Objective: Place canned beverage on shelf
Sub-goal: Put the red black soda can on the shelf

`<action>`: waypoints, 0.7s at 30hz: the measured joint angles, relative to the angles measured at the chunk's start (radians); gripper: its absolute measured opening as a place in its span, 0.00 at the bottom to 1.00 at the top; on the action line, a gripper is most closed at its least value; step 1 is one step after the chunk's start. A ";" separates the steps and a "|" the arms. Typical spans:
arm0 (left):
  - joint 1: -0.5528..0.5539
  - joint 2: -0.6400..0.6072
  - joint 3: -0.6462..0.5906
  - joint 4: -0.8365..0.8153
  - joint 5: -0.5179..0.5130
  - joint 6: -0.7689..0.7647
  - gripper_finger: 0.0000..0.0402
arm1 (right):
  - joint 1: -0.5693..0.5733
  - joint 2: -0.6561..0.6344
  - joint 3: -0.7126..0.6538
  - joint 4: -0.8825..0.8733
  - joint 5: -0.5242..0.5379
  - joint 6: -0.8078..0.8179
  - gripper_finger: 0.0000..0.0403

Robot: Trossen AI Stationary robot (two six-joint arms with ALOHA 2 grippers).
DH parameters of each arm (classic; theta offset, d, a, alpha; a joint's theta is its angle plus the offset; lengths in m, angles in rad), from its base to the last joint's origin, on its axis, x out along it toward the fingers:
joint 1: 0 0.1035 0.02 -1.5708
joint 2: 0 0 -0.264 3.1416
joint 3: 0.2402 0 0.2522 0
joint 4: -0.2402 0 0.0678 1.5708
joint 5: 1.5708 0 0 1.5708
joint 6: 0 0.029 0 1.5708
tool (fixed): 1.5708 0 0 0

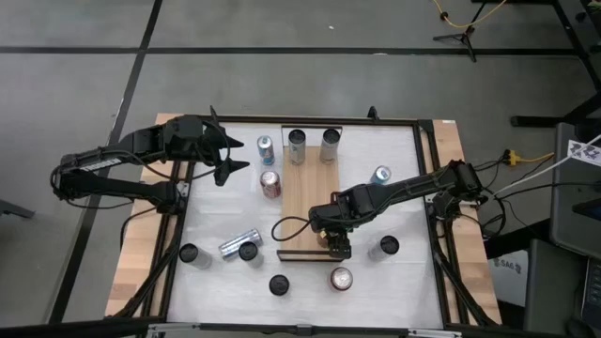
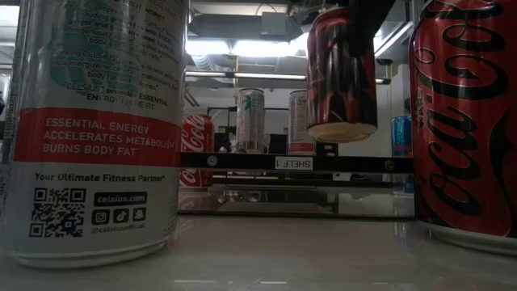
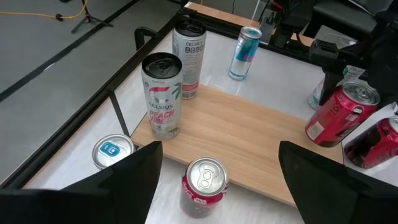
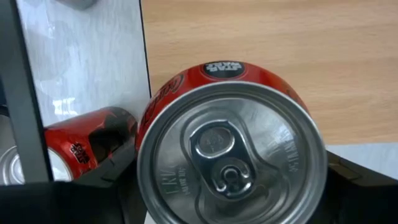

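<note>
red can (image 4: 231, 155) between right fingers (image 4: 357, 190), above shelf (image 4: 261, 50)

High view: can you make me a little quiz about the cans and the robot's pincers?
1. True or false: the right pincer holds a red can up off the table.
2. How many cans stand on the wooden shelf? A: one. B: two. C: five.
3. Fill in: the left pincer, empty beside the shelf's far end, is ___ (open or shut).

Key: 1 true; 2 B; 3 open.
</note>
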 joint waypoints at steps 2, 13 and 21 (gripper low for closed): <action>0.000 0.000 0.000 0.000 0.000 0.000 0.78 | 0.000 0.000 0.000 0.000 0.000 0.000 0.72; 0.000 0.000 0.000 0.000 0.000 0.004 0.78 | 0.000 0.000 0.000 0.005 0.019 0.001 0.72; 0.000 0.000 0.000 0.000 0.000 0.003 0.78 | 0.000 0.000 0.000 -0.069 0.018 0.001 0.72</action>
